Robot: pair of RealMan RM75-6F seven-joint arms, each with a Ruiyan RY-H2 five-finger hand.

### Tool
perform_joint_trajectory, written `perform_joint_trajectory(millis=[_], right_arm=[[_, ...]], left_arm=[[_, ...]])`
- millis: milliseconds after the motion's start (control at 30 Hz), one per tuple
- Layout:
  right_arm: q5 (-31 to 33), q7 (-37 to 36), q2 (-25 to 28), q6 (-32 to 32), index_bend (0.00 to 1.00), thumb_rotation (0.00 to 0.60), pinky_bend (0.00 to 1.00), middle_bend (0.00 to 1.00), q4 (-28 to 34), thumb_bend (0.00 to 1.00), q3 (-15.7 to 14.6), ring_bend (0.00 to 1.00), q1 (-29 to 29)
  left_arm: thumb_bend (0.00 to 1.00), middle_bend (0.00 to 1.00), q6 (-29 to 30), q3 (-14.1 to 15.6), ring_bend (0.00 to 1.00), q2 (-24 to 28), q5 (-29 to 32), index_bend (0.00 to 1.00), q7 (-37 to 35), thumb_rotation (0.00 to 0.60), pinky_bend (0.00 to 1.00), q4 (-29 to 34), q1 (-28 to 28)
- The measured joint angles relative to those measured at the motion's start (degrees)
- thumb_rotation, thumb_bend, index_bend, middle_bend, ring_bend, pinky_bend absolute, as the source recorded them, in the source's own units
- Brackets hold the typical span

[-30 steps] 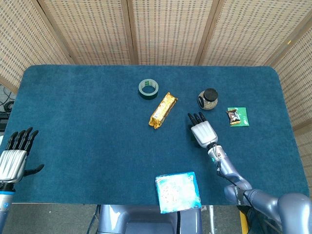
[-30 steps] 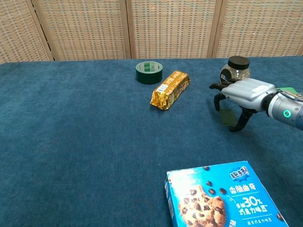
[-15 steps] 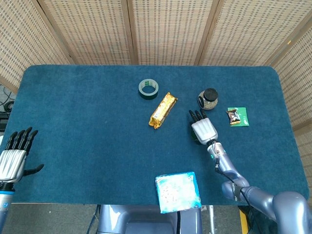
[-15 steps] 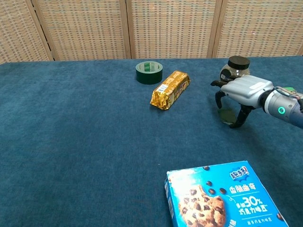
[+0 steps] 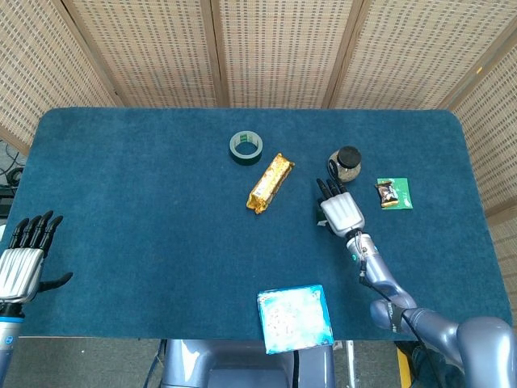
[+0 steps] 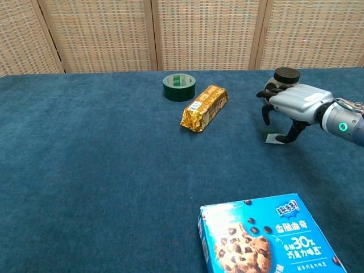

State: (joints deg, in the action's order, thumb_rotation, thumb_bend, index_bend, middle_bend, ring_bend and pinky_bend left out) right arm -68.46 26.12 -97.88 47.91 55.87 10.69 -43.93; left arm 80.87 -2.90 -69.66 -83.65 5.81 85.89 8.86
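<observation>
My right hand [image 5: 339, 210] hovers low over the blue cloth just in front of a small glass jar with a black lid [image 5: 346, 164]. In the chest view this hand [image 6: 296, 102] arches palm down with its fingers apart and curved, their tips next to the jar [image 6: 284, 77], and it holds nothing. A small pale flat scrap [image 6: 276, 138] lies on the cloth by the thumb tip; contact is unclear. My left hand [image 5: 23, 263] hovers over the table's near left edge with its fingers stretched out and empty.
A gold foil packet [image 5: 270, 183] lies left of the right hand, with a green tape roll [image 5: 246, 146] behind it. A small green sachet [image 5: 393, 193] sits to the right. A blue cookie box [image 5: 294, 318] overhangs the near edge. Wicker screens stand behind.
My right hand has moved away from me toward the jar, so its fingertips now stand beside it. The pale scrap now shows by the thumb. The left hand has not moved.
</observation>
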Motion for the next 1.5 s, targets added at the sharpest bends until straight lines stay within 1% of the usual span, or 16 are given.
perform_joint_trajectory(millis=[67,133,333,433,567,733,800,1233,1400,1500], right_arm=[[0.24,0.09,0.08,-0.32,0.39,0.6,0.0,0.0,0.16,0.36,-0.08,0.0,-0.05],[0.49,0.28,0.21,-0.69,0.44,0.6,0.0,0.0,0.34,0.37,-0.17,0.0,-0.14],[1.36,0.78,0.6,-1.52,0.54,0.6,0.0,0.0,0.86,0.45,-0.35,0.0,-0.45],[1.64,0.83,0.6,-1.83,0.58,0.6,0.0,0.0,0.75,0.47,-0.5,0.0,-0.54],[1.72,0.55,0.64,-2.15,0.61,0.6,0.0,0.0,0.62,0.52,-0.79,0.0,-0.65],[1.63,-0.13,0.58,-2.31,0.66,0.6,0.0,0.01,0.47,0.52,-1.1,0.0,-0.66],[1.47,-0.5,0.51,-2.16,0.67,0.6,0.0,0.01,0.4,0.52,-1.16,0.0,-0.64],[0.34,-1.72,-0.06,-0.97,0.67,0.6,0.0,0.02,-0.31,0.52,-1.72,0.0,-0.54],[-0.98,-2.26,0.04,0.9,0.68,0.6,0.0,0.02,-0.05,0.52,-1.79,0.0,-0.43],[-2.56,-3.2,0.02,3.45,0.68,0.6,0.0,0.02,-0.29,0.52,-1.53,0.0,-0.44]], left_arm=[[0.0,0.0,0.0,0.03,0.0,0.01,-0.05,0.0,0.0,0.6,0.0,0.02,0.02],[0.0,0.0,0.04,0.04,0.0,0.02,-0.1,0.0,0.03,0.6,0.0,0.05,0.03],[0.0,0.0,0.01,0.03,0.0,0.02,-0.01,0.0,0.0,0.6,0.0,0.02,0.06],[0.0,0.0,0.05,0.02,0.0,0.0,-0.01,0.0,-0.01,0.6,0.0,0.01,0.06],[0.0,0.0,0.03,0.0,0.0,-0.01,0.05,0.0,-0.04,0.6,0.0,-0.03,0.09],[0.0,0.0,0.07,-0.01,0.0,0.01,0.08,0.0,-0.05,0.6,0.0,0.03,0.1],[0.0,0.0,0.09,0.01,0.0,0.01,0.08,0.0,-0.03,0.6,0.0,0.03,0.08],[0.0,0.0,0.12,0.04,0.0,0.09,0.06,0.0,-0.17,0.6,0.0,0.12,0.1],[0.0,0.0,0.23,0.11,0.0,0.13,-0.09,0.0,-0.22,0.6,0.0,0.16,0.07],[0.0,0.0,0.25,0.12,0.0,0.16,-0.1,0.0,-0.25,0.6,0.0,0.22,0.06]])
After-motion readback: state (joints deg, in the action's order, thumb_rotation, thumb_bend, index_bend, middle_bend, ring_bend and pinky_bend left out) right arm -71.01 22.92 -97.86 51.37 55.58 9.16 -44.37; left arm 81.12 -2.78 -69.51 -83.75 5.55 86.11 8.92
